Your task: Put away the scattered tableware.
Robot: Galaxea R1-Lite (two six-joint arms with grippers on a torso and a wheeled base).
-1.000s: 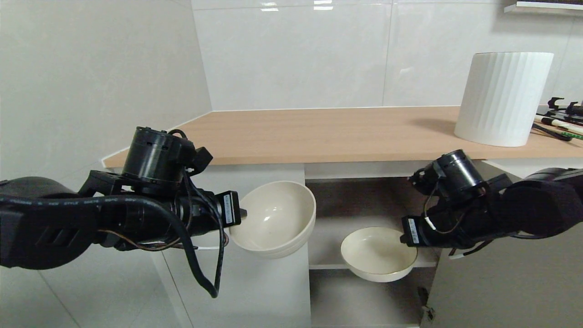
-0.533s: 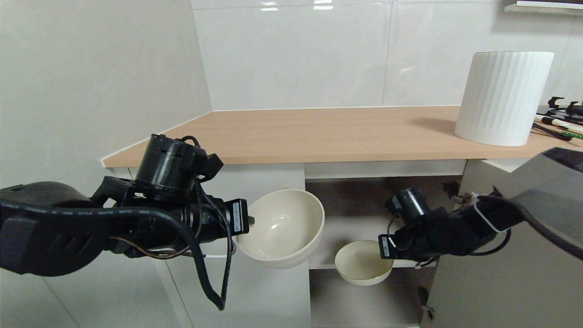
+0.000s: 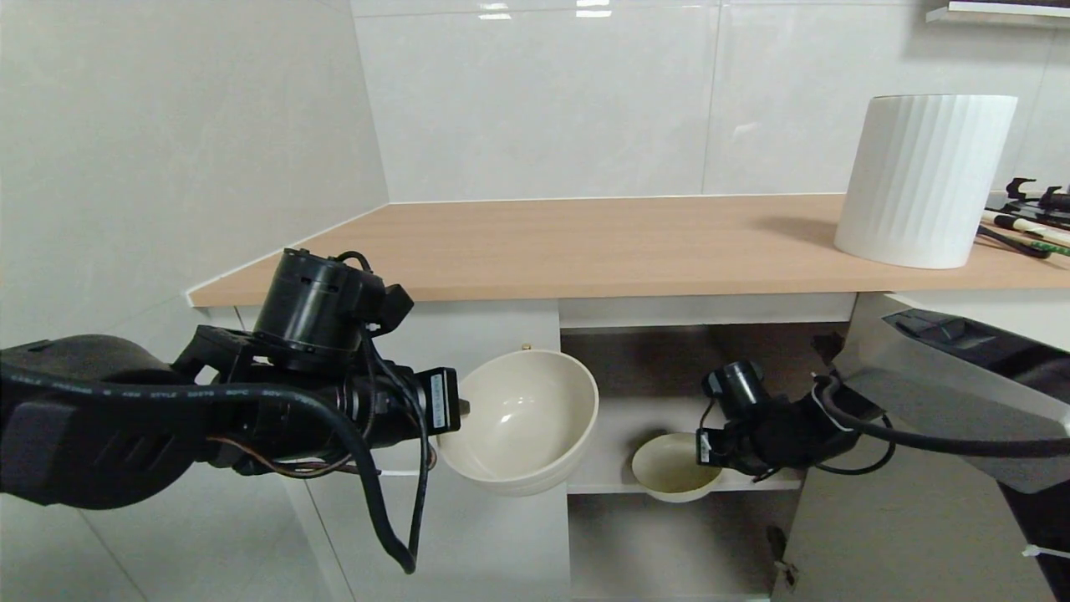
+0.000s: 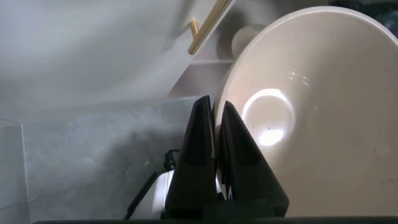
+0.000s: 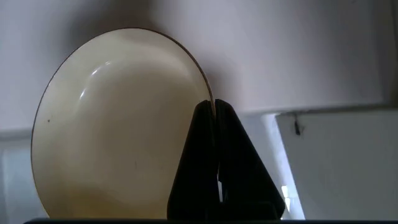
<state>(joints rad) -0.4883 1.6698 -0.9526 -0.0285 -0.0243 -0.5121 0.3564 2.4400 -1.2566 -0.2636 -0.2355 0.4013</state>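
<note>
My left gripper [image 3: 458, 406] is shut on the rim of a deep cream bowl [image 3: 522, 421], held in the air in front of the closed cabinet door, tilted with its opening toward me. The left wrist view shows the fingers [image 4: 214, 134] pinching the bowl's [image 4: 311, 118] edge. My right gripper [image 3: 700, 447] is shut on the rim of a shallow cream bowl [image 3: 671, 474], which sits low over the shelf [image 3: 619, 481] inside the open cabinet. In the right wrist view the shallow bowl [image 5: 118, 124] is clamped at its edge by the gripper [image 5: 214, 109].
A wooden countertop [image 3: 602, 242] runs above the cabinet. A tall ribbed white container [image 3: 924, 180] stands at its right, with utensils [image 3: 1024, 226] behind it. The open cabinet door [image 3: 919, 518] hangs at the right. A tiled wall closes the left side.
My right arm has pushed the shallow bowl forward into the cabinet and down to the shelf. My left gripper with the deep bowl shifted slightly right and lower.
</note>
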